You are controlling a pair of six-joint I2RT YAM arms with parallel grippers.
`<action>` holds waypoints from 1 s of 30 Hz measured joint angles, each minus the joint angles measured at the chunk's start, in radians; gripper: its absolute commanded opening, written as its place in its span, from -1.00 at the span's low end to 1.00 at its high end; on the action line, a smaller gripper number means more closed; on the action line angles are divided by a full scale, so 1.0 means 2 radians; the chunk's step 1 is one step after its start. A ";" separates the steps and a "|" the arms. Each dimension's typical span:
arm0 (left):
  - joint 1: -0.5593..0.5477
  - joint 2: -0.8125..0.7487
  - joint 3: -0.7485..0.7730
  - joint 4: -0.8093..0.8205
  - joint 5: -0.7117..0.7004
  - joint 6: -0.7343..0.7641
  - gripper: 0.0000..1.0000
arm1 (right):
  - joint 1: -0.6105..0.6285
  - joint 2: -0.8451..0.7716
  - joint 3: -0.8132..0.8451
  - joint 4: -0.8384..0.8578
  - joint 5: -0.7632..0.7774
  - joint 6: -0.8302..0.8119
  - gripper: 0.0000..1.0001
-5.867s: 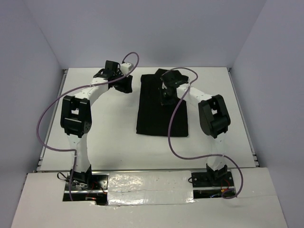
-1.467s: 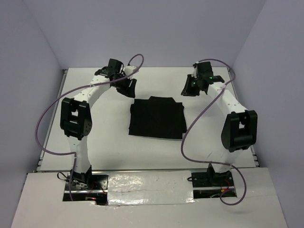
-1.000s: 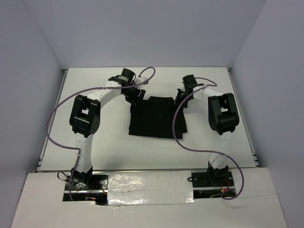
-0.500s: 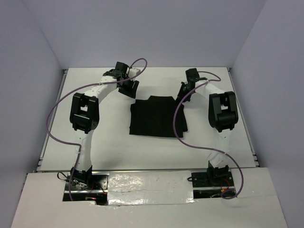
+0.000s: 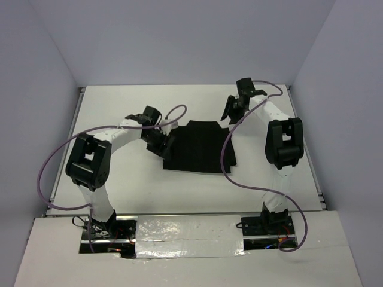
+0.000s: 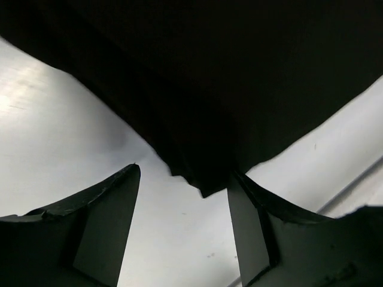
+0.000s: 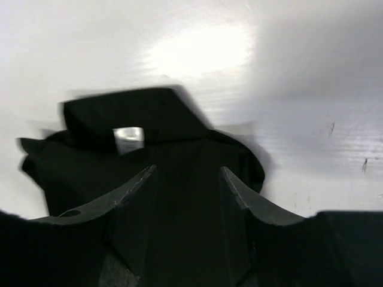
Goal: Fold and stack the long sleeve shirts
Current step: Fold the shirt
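Since half a second ago, my left end effector (image 5: 160, 143) has swung from beyond the far left corner of the shirt (image 5: 200, 146) in to its left edge, while the right end effector (image 5: 229, 112) has drawn slightly away from the far right corner. The shirt itself has not shifted: it lies folded into a compact black block on the white desk (image 5: 119, 173), a small flap poking out along its far edge.

From the left wrist view I see both fingers (image 6: 114, 215) standing wide apart, low over the desk. A corner of the shirt's edge reaches into the gap between them, close to one finger, but nothing is clamped.

From the right wrist view the fingers (image 7: 128, 191) are likewise spread, with black fabric showing beyond and between them and nothing pinched. The white square tag (image 7: 128, 139) sits on the fold just past those fingertips.

A purple cable (image 5: 226, 156) from the right arm loops across the shirt's right side.
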 measured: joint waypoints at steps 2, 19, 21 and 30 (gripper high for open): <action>-0.013 0.002 -0.029 -0.001 0.006 0.000 0.47 | -0.001 0.018 -0.003 -0.010 0.003 0.004 0.15; -0.013 0.021 -0.063 0.019 0.036 0.027 -1.00 | -0.033 0.058 -0.043 0.006 -0.018 0.081 -1.00; -0.013 0.021 -0.064 0.017 0.038 0.035 -1.00 | -0.038 0.056 -0.049 0.013 -0.023 0.089 -1.00; -0.013 0.021 -0.061 -0.010 0.065 0.068 0.11 | -0.039 0.054 -0.065 0.059 -0.060 0.114 -0.08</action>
